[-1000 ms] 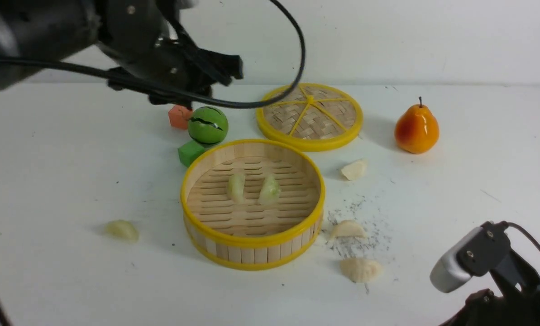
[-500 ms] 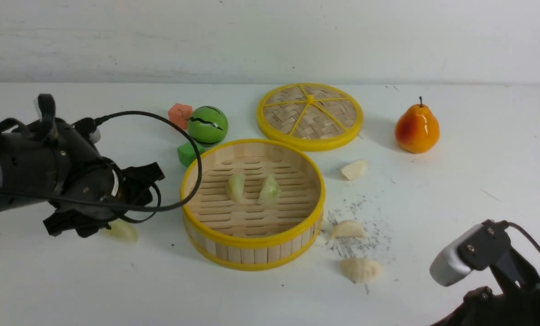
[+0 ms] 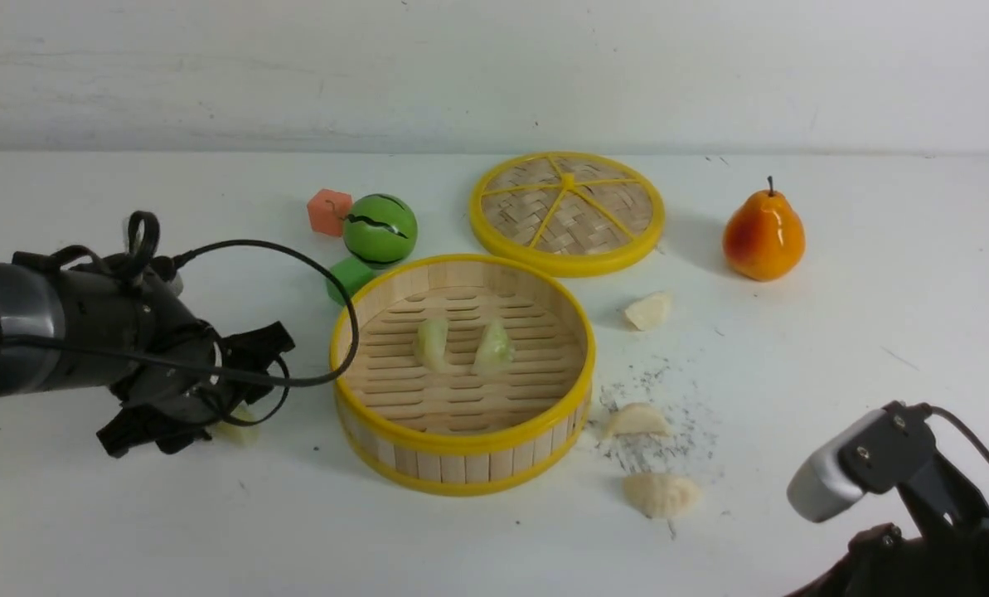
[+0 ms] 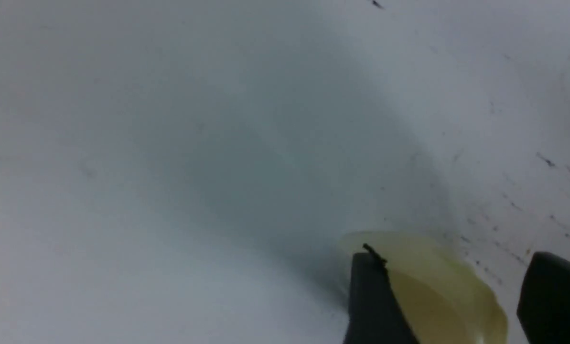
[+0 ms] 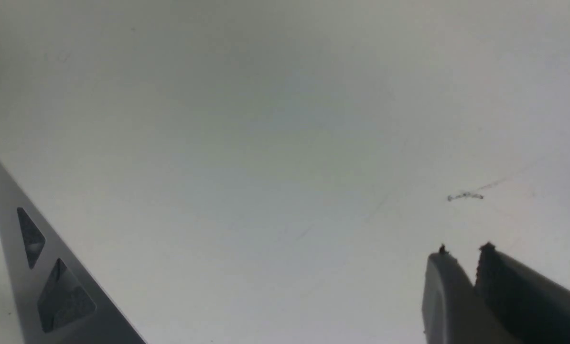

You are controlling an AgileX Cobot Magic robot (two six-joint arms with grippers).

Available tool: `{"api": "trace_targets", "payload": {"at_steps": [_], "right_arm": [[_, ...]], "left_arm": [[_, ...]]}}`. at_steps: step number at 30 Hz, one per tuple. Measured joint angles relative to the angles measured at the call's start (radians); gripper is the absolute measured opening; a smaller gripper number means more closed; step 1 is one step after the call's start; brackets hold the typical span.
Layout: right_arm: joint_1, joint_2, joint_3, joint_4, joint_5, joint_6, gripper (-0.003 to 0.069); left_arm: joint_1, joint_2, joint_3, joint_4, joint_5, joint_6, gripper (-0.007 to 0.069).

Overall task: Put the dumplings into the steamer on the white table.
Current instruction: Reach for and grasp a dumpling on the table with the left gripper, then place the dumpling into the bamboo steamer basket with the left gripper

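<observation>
The steamer (image 3: 461,464) stands mid-table on the white table (image 3: 875,315) and holds two pale green dumplings (image 3: 432,344) (image 3: 494,347). A third pale green dumpling (image 3: 235,429) lies left of the steamer, mostly hidden by my left gripper (image 3: 212,414). In the left wrist view this dumpling (image 4: 437,282) lies between the open jaws of the left gripper (image 4: 454,258), one finger (image 4: 371,301) against it and the other apart. Three cream dumplings (image 3: 648,311) (image 3: 637,420) (image 3: 661,493) lie right of the steamer. My right gripper (image 5: 464,252) is slightly open and empty above bare table.
The woven lid (image 3: 567,211) lies behind the steamer. A pear (image 3: 763,236) stands at the back right. A green striped ball (image 3: 380,230), an orange cube (image 3: 329,211) and a green cube (image 3: 345,279) sit behind the steamer's left rim. The left arm's cable (image 3: 328,274) loops beside the rim.
My left arm has come down from high at the back to the table left of the steamer, and its jaws now straddle the green dumpling. The right arm has not moved.
</observation>
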Motion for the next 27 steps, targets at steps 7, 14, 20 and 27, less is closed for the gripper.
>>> {"api": "trace_targets", "payload": {"at_steps": [7, 14, 20, 27], "right_arm": [[0.000, 0.000, 0.000, -0.001, -0.002, 0.000, 0.0104], [0.000, 0.000, 0.000, -0.001, -0.027, -0.002, 0.0107], [0.000, 0.000, 0.000, -0.012, -0.038, -0.002, 0.0113], [0.000, 0.000, 0.000, -0.012, -0.042, -0.003, 0.0114]], "left_arm": [[-0.007, -0.078, -0.026, 0.002, 0.006, 0.152, 0.0164], [-0.118, -0.208, -0.170, -0.168, 0.039, 0.470, 0.0164], [-0.249, -0.111, -0.379, -0.519, 0.163, 0.860, 0.0164], [-0.281, 0.130, -0.624, -0.837, 0.317, 1.187, 0.0164]]}}
